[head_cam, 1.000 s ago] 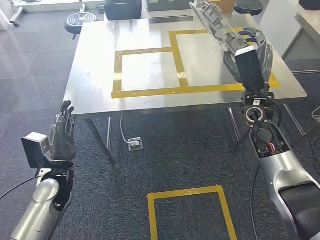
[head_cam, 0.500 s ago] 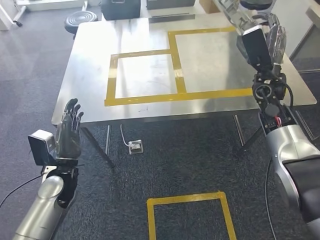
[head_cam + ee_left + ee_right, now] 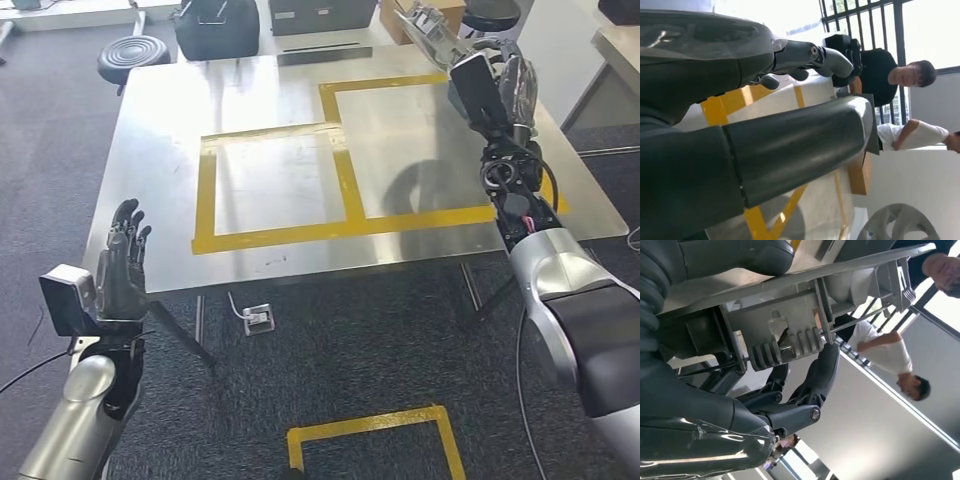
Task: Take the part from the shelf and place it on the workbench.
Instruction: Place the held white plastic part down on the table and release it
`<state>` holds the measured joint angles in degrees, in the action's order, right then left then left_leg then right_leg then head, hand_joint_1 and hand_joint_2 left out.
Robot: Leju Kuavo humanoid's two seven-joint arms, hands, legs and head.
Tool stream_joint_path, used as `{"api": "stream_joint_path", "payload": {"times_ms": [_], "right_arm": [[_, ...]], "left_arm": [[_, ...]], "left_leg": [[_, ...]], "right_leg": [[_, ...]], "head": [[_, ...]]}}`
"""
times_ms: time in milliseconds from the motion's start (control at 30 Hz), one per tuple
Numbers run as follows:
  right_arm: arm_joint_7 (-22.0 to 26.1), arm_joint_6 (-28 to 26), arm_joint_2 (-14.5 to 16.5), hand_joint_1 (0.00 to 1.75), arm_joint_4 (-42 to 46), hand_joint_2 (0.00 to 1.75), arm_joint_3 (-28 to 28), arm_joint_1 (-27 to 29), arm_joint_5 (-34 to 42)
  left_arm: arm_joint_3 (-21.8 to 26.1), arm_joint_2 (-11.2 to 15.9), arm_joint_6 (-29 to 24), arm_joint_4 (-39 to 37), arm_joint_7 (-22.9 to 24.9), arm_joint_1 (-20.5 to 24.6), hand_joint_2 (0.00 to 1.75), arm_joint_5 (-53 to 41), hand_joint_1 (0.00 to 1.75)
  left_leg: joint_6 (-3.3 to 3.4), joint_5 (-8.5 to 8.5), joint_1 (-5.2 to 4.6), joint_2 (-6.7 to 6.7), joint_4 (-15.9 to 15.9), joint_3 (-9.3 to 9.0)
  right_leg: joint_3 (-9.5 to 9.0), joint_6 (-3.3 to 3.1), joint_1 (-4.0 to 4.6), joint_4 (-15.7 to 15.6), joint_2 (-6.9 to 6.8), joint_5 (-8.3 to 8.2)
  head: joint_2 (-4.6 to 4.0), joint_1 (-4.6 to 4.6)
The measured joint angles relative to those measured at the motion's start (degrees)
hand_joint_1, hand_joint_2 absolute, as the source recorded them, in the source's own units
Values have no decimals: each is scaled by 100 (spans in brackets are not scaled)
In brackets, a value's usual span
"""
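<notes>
My right hand grips a round grey part and holds it in the air above the far right of the steel workbench. The right wrist view shows the part close up, ribbed and flat-topped, with my dark fingers wrapped under it. My left hand is raised low at the near left, short of the workbench edge, fingers spread and holding nothing. In the left wrist view that hand is stretched out with nothing in it.
Yellow tape marks rectangles on the workbench top. A black stool, a black bag and boxes stand beyond the far edge. A socket block lies on the carpet underneath. A yellow tape square marks the floor. Two people are nearby.
The whole picture has shifted, so the camera has moved relative to the workbench. My right hand still holds the part above the far right. The left hand stays raised and spread.
</notes>
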<state>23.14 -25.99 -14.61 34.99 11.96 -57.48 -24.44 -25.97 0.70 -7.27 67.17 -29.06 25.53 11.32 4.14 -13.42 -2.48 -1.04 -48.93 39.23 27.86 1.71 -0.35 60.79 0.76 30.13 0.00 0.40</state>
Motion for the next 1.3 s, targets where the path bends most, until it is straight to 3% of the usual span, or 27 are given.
{"api": "stream_joint_path", "payload": {"times_ms": [67, 133, 167, 200, 267, 300, 333, 400, 700, 867, 1033, 1167, 1300], "right_arm": [[-5, 3, 1, 175, -139, 175, 31, -24, -61], [-32, 3, 1, 175, -262, 175, 59, 48, -111], [-46, 1, 1, 175, -315, 175, 70, 90, -127], [-54, -1, 1, 175, -367, 175, 80, 121, -135], [-58, -2, 2, 175, -475, 175, 111, 151, -144], [-59, 1, 5, 175, -529, 175, 136, 160, -158], [-65, 5, 8, 175, -578, 175, 160, 166, -179], [-75, 12, 24, 175, -640, 175, 205, 163, -239], [-128, -39, 131, 175, -939, 175, 394, 350, -411], [-131, -54, 134, 175, -1061, 175, 410, 542, -413], [-171, 24, 138, 175, -1156, 175, 438, 557, -452], [-140, 67, 154, 0, -1199, 0, 498, 643, -509], [-107, 82, 219, 0, -1227, 0, 554, 766, -542]], "left_arm": [[-1, -14, 10, -32, -26, -21, 0, -12, 0], [-1, -29, 18, -68, -51, -54, 0, -21, 0], [-1, -34, 20, -83, -59, -64, 0, -26, 0], [-1, -38, 21, -98, -63, -69, 0, -30, 0], [-1, -45, 20, -127, -71, -71, 0, -40, 0], [-2, -46, 17, -142, -78, -65, 0, -48, 0], [-2, -49, 15, -158, -86, -58, 0, -55, 0], [-2, -54, 10, -182, -104, -36, 0, -60, 0], [-2, -50, 54, -229, -148, -19, 0, 9, 0], [-2, -44, 54, -237, -150, -49, 0, 11, 0], [-2, -44, 38, -241, -150, -54, 0, 7, 0], [-2, -44, 10, -241, -150, -53, 175, -5, 0], [-2, -42, 6, -241, -154, -50, 175, -5, 0]], "left_leg": [[-5, -109, 33, -1, -3, -110], [-36, -219, 70, -20, -17, -215], [-58, -275, 86, -36, -37, -262], [-83, -334, 97, -50, -70, -299], [-146, -459, 101, -69, -197, -329], [-182, -515, 101, -77, -271, -317], [-221, -564, 103, -86, -347, -294], [-281, -622, 106, -103, -414, -254], [-238, -587, 136, -100, -438, -236], [-214, -640, 187, -67, -388, -254], [-300, -655, 217, -58, -373, -268], [-354, -660, 224, -59, -379, -274], [-365, -665, 224, -60, -393, -275]], "right_leg": [[410, 28, -10, 619, -16, 333], [707, 68, -41, 795, -17, 666], [772, 103, -71, 648, -19, 638], [784, 149, -114, 348, -20, 411], [753, 227, -193, -369, -26, -310], [721, 211, -206, -596, -25, -582], [709, 170, -195, -691, -24, -721], [682, 72, -153, -662, -14, -742], [707, 57, -128, -659, 33, -743], [691, -33, -50, -657, 33, -718], [672, -64, -25, -657, 25, -717], [658, -64, -23, -657, 20, -717], [650, -63, -26, -658, 18, -717]], "head": [[0, 29], [0, 79], [0, 114], [0, 150], [0, 200], [0, 201], [0, 196], [0, 178], [0, 30], [0, 0], [0, 1], [0, 2], [0, 4]]}}
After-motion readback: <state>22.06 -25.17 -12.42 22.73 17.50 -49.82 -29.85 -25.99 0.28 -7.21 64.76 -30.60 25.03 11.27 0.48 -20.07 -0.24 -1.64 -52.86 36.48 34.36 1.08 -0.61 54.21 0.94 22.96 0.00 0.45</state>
